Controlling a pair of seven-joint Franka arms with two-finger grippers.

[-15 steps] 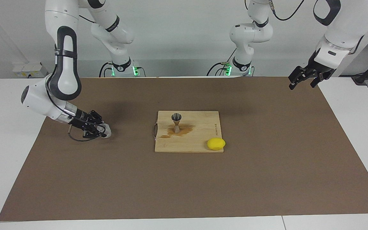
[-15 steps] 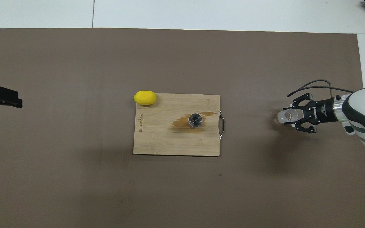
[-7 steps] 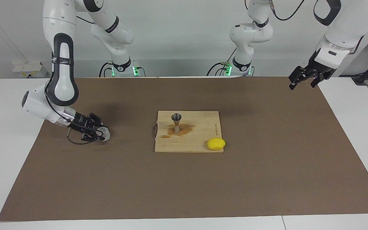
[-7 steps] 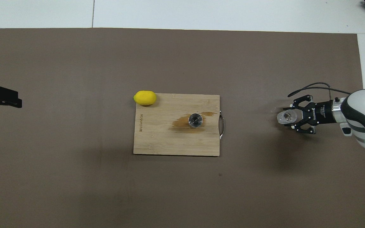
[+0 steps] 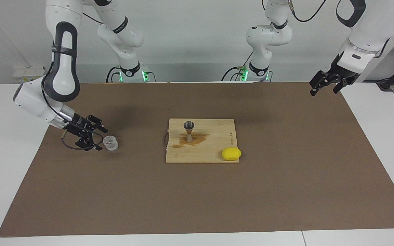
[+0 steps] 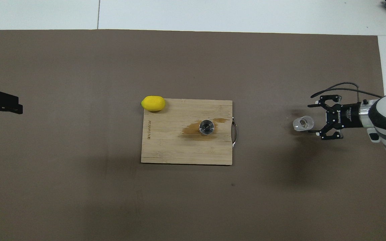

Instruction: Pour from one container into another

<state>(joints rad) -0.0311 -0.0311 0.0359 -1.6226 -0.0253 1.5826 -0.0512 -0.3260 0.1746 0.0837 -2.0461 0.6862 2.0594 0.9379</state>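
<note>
Take the cutting board (image 5: 214,150) as a dial seen from above, twelve o'clock pointing away from the robots. The glass (image 5: 110,143) stands upright on the brown mat (image 5: 286,188) at three o'clock, well apart from the board, toward the right arm's end. The right gripper (image 5: 100,139) is low beside it, fingers spread wide and holding nothing, the glass just off their tips. The jigger (image 5: 189,131) stands upright on the board in a brown wet patch (image 5: 197,138), and a lemon (image 5: 231,153) lies at the board's eleven o'clock corner.

The pour looks done, so the step is probably clearing the hand. It is best drawn straight back toward three o'clock, jaws kept wide, rising only once clear, so nothing clips the light glass.

The left gripper (image 5: 323,86) waits above the mat's edge at nine o'clock.
</note>
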